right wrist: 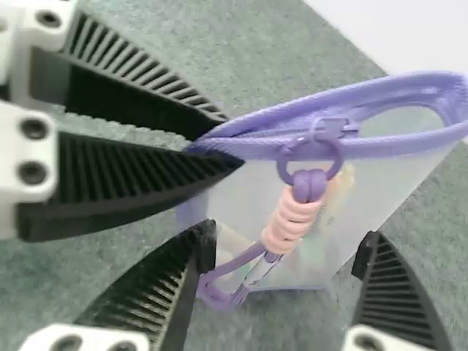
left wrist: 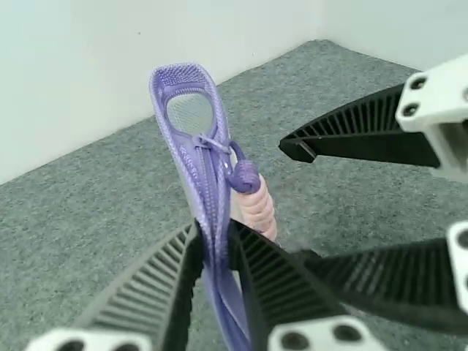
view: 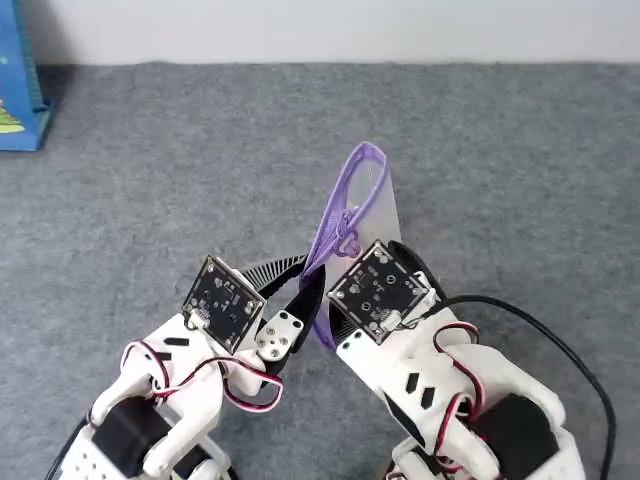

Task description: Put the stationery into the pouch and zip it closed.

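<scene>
Pouch held upright between the two hands

The left hand (left wrist: 216,252) is clamped on the purple zip edge of the pouch (left wrist: 191,110), holding it up off the grey desk (left wrist: 88,219). The right hand (right wrist: 287,245) is just beside the left, its fingers spread wide. The pouch's clear side, the zip pull (right wrist: 311,157) and its pink coiled charm (right wrist: 292,219) lie between them. Beyond the pull, farther from the left hand, the mouth gapes open.

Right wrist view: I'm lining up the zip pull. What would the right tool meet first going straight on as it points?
Probably the pink coiled charm hanging against the clear, purple-edged zip pouch; the open right tool points at it. Depth is unclear.
</scene>
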Tool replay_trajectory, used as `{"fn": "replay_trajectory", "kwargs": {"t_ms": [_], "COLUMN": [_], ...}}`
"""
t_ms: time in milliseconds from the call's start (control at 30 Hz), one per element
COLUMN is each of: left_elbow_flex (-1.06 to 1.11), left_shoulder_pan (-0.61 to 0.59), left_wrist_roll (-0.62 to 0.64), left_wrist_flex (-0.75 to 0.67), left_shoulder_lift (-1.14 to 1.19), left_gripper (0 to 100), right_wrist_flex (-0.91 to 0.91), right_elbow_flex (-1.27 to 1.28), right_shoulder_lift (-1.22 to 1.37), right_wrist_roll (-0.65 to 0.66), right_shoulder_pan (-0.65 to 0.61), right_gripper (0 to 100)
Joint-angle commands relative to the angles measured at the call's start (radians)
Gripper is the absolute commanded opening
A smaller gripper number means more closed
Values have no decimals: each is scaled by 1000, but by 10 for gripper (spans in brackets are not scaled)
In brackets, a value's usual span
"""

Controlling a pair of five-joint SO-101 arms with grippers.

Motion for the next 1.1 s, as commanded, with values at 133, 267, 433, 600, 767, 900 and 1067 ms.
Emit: {"fn": "replay_trajectory", "kwargs": {"t_ms": [133,267,433,600,767,900,1067], "left_elbow_flex": [-7,-7,-7,-7,-7,-7,-7], "left_shoulder_pan": [3,3,3,3,3,3,3], "left_wrist_roll": [-5,-5,-5,-6,-8,-8,-8], "left_wrist_flex": [-2,-2,-2,0,0,2,2], "left_shoulder_lift": [-8,-8,-8,-8,-8,-8,-8], "left_gripper": [11,11,11,11,11,11,11], "right_wrist_flex": [-137,-166,-205,-196,-268,-318,-395], "right_elbow_flex": [32,28,26,17,11,15,15], "right_shoulder_lift": [107,170,196,191,202,205,208], "right_wrist_roll": [11,12,48,199,264,307,348], "right_shoulder_pan": [134,160,163,203,371,429,469], "right_gripper": [313,311,162,13,11,11,11]}}
